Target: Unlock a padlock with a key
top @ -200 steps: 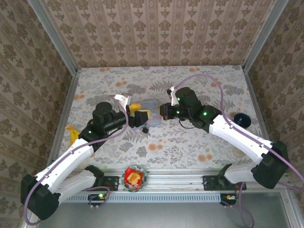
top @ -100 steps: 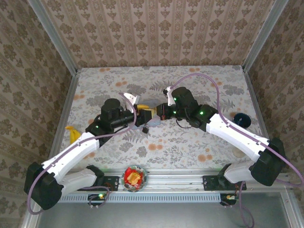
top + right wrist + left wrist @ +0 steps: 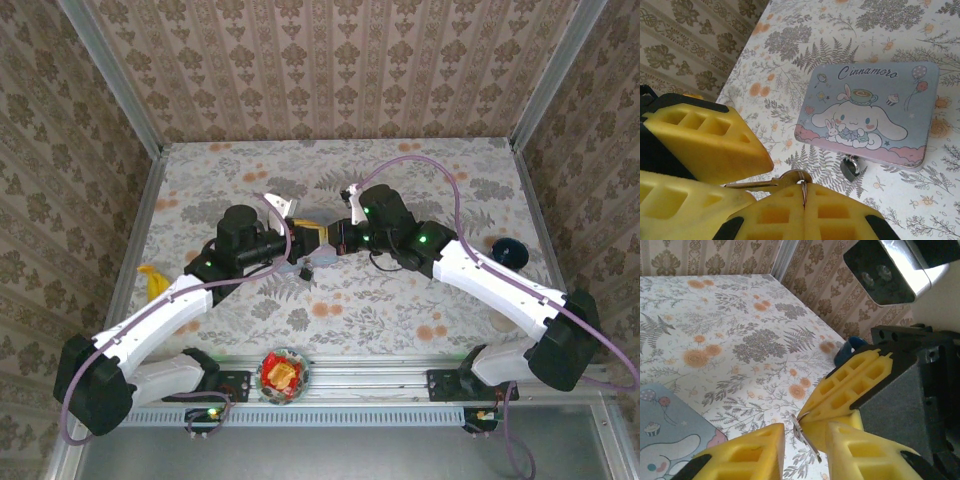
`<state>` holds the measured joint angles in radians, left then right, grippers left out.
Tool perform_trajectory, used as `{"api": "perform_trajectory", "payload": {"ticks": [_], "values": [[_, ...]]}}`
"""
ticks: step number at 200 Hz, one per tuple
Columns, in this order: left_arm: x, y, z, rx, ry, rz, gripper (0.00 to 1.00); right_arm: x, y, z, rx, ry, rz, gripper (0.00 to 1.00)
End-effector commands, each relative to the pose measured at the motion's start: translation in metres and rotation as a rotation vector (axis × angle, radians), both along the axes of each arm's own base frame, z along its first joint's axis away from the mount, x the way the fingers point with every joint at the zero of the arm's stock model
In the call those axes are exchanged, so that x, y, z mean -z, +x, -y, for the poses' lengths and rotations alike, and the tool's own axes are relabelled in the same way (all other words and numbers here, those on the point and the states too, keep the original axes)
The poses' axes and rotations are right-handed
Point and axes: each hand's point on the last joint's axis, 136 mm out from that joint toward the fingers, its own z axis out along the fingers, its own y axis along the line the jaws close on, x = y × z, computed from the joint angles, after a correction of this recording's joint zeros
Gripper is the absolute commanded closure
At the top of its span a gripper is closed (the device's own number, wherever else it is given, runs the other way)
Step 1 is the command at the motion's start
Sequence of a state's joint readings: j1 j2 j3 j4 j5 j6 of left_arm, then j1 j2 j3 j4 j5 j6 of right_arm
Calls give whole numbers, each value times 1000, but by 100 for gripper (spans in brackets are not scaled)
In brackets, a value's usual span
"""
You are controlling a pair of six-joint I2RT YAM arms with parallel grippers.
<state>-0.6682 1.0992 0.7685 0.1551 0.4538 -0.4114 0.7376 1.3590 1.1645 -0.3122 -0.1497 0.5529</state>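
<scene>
- Right wrist view: the padlock [image 3: 849,168] lies on the table [image 3: 790,75], right at the near edge of the pale blue tin [image 3: 867,107]. Its long axis runs away from the camera, with the silvery loop toward the tin and the dark body nearer. The tin's lid is on, so its contents are hidden. The right gripper [image 3: 804,192] has its fingers pressed together on the ring end of the key [image 3: 765,182]. The blade lies roughly level and points left.
- Left wrist view: the left gripper [image 3: 805,437] has its fingers a narrow gap apart. The key's blade sits in that gap, not clearly touching either pad. The right gripper's yellow fingers come in from the right.
- Top view: both arms reach in from the near corners, and the grippers meet tip to tip at mid-table. A round dish [image 3: 283,372] at the near rail holds something red and yellow.
</scene>
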Motion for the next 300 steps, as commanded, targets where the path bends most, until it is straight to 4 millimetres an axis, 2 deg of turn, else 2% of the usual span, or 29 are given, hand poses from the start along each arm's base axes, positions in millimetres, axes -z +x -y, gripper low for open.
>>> {"api": "perform_trajectory", "payload": {"ticks": [1, 33, 75, 95, 141, 183, 212, 247, 270, 300], "values": [[-12, 2, 3, -2, -23, 28, 77, -13, 4, -5, -1, 10, 39, 100], [-11, 4, 1, -14, -17, 28, 84, -12, 4, -6, -2, 9, 38, 100], [-7, 5, 1, -22, -3, 21, 100, -14, 4, -7, -4, 11, 42, 100], [-3, 6, -1, -29, 17, 21, 100, -14, 4, -7, 0, 8, 44, 100], [-9, 0, -11, -20, 88, 101, 100, -14, 5, 10, 52, -46, 68, 79], [-23, -18, -20, 57, 147, 236, 100, -21, 0, 31, 99, -58, 120, 71], [-38, -35, -18, 150, 135, 329, 100, -36, -11, 39, 90, -2, 193, 66], [-56, -68, -8, 338, 42, 430, 100, -60, -39, 34, -32, 151, 297, 55], [-62, -77, -6, 392, -10, 454, 100, -70, -63, 26, -161, 234, 348, 47], [-69, -82, -4, 449, -72, 424, 100, -77, -81, 19, -266, 275, 371, 49]]}}
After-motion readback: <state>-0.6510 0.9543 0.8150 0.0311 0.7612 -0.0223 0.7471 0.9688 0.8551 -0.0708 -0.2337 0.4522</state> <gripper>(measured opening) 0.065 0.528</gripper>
